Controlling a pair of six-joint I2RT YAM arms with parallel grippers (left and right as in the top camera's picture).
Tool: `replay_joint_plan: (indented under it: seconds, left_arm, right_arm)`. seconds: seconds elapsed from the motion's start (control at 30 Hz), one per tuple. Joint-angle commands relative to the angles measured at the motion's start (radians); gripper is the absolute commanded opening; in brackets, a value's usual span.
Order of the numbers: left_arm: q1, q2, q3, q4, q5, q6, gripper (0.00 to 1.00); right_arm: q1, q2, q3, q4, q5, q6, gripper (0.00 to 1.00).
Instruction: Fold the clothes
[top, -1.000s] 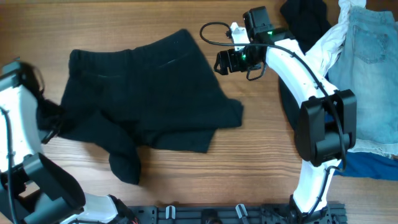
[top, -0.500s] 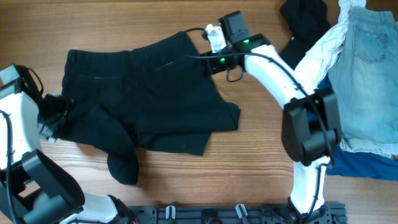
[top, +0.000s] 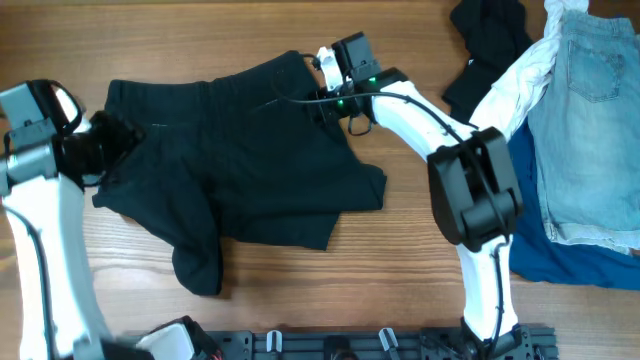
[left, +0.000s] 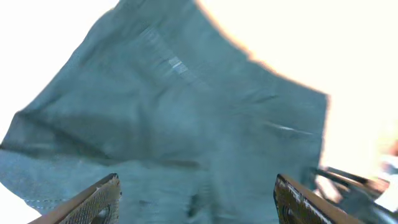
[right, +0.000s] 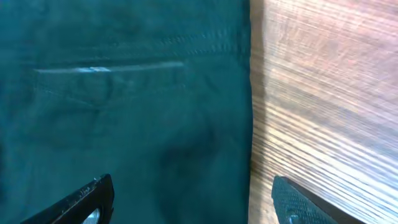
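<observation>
A black garment (top: 250, 160), shaped like shorts, lies spread on the wooden table (top: 400, 260), with one leg bunched toward the front (top: 195, 265). My left gripper (top: 113, 138) hovers at the garment's left edge. In the left wrist view that gripper (left: 199, 205) is open, and the cloth (left: 186, 112) lies beyond its fingers. Over the garment's far right corner sits my right gripper (top: 320, 100). The right wrist view shows this gripper (right: 196, 202) open and straddling the cloth's right edge (right: 245, 124), holding nothing.
More clothes are piled at the right: a black piece (top: 490, 35), a white one (top: 528, 70), light denim (top: 590, 120) and bright blue (top: 570, 262). A black rail (top: 380, 345) runs along the front edge.
My left gripper has opened, let go of the garment's left edge and moved up toward the far side. The right gripper has slid left onto the garment's far right corner.
</observation>
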Motion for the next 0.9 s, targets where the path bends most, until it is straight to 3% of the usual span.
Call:
replay_joint_plan:
  seconds: [0.0,0.17,0.23,0.3,0.33,0.37,0.6,0.87]
  left_arm:
    - [-0.032,-0.098,0.005,0.027,0.021,0.044,0.80]
    - [-0.078,-0.127,0.003,0.021,0.022,0.043,0.79]
    - [-0.109,-0.123,-0.003,0.023,0.021,0.044,0.79]
    - [-0.140,-0.115,-0.003,0.023,-0.002,0.043,0.79]
    - [-0.156,-0.109,-0.003,0.023,-0.019,0.043,0.79]
    - [-0.172,-0.101,-0.003,0.024,-0.037,0.043,0.80]
    - [-0.259,-0.017,-0.003,0.041,-0.084,0.043,0.80]
    - [-0.340,0.030,-0.003,0.131,-0.084,0.045,0.78]
  right_arm:
    - [0.003,0.069,-0.003,0.009,0.016,0.014,0.80]
    - [0.008,0.084,-0.003,0.024,0.016,0.039,0.72]
    - [0.012,0.084,-0.003,0.029,0.017,0.037,0.61]
    - [0.014,0.084,-0.003,0.028,0.017,0.037,0.41]
    - [0.014,0.083,-0.003,0.027,0.016,0.039,0.19]
    - [0.014,0.079,-0.002,0.023,0.016,0.044,0.04]
    - [-0.033,-0.031,0.067,0.021,0.021,0.070,0.04]
    - [-0.135,-0.083,0.312,0.027,0.002,0.145,0.04]
